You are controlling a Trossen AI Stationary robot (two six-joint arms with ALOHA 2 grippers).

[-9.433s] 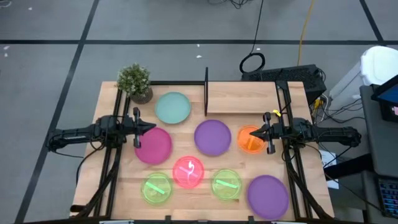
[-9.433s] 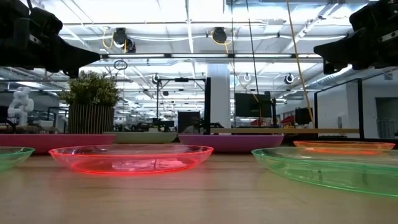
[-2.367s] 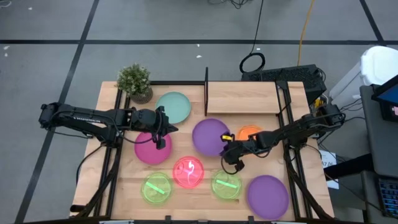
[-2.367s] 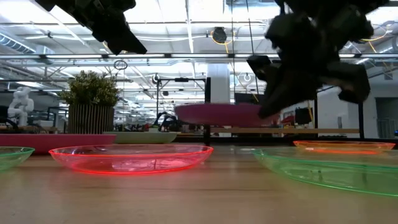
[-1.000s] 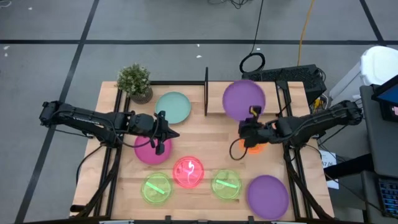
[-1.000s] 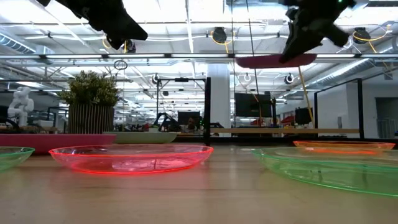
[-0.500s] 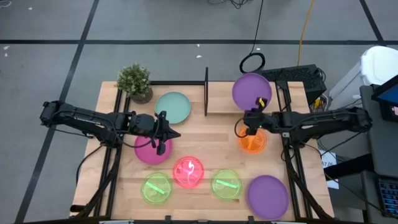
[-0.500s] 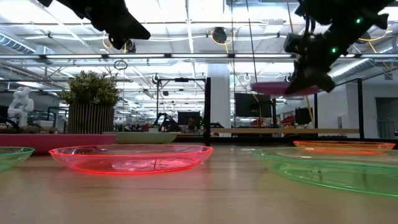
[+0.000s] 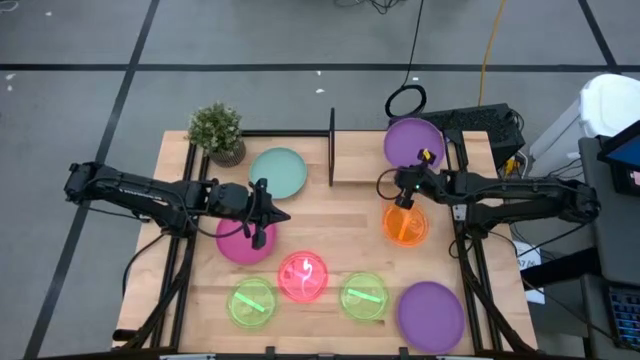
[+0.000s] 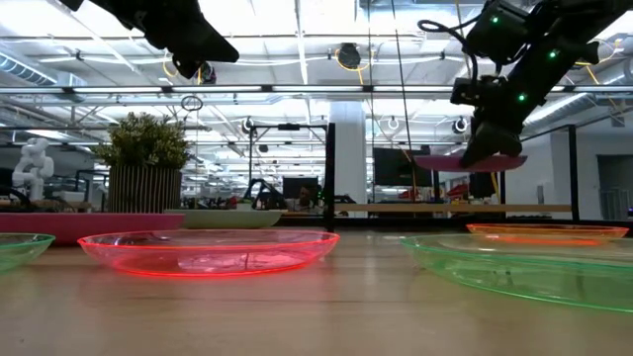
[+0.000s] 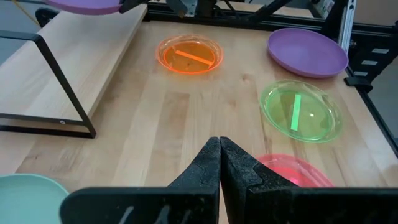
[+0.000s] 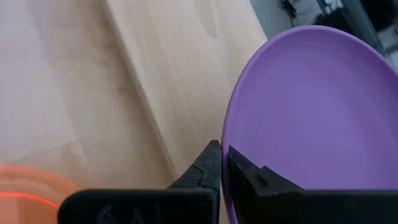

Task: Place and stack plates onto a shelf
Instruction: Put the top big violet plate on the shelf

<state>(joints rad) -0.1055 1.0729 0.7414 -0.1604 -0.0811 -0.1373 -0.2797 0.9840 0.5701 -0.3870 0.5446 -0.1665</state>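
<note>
Gleaming purple plate (image 12: 311,112) level above pale wood shelf (image 9: 365,160)

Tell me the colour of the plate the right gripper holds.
Purple plate, pinched in the right gripper; clearest in the right wrist view.

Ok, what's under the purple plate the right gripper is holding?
The purple plate, pinched by its rim in the right gripper, hangs above the shelf. Bare wood shows around it; the patch directly beneath is covered.
</note>
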